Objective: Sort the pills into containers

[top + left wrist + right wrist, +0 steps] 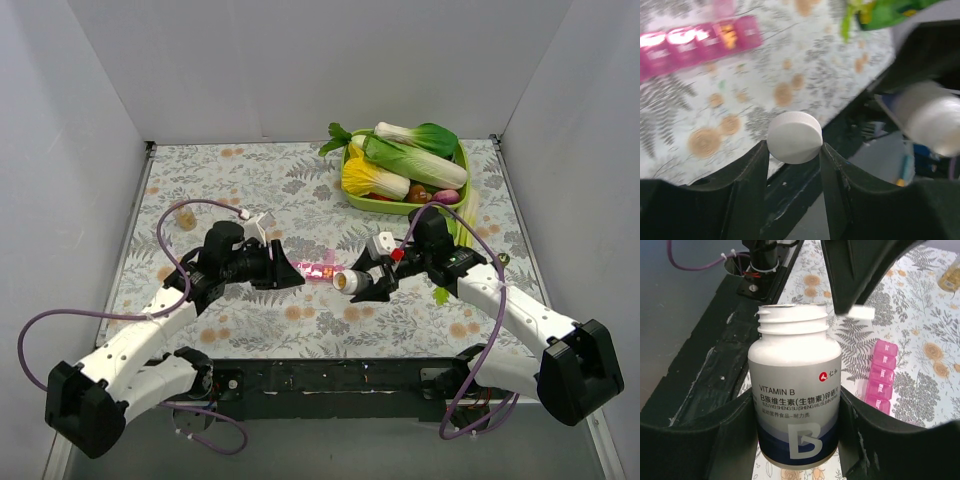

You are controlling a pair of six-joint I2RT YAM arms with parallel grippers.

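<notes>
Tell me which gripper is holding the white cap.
The left gripper: it pinches the white cap by its rim. The right gripper instead grips the Vitamin B bottle, whose threaded neck is bare.

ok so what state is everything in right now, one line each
bottle, uncapped, tipped with its mouth toward the pill organizer
cap, off the bottle, held clear of the table
left gripper, shut on the cap
right gripper, shut on the bottle
pill organizer, flat on the table, not held; one lid open
tray, filled with vegetables
</notes>
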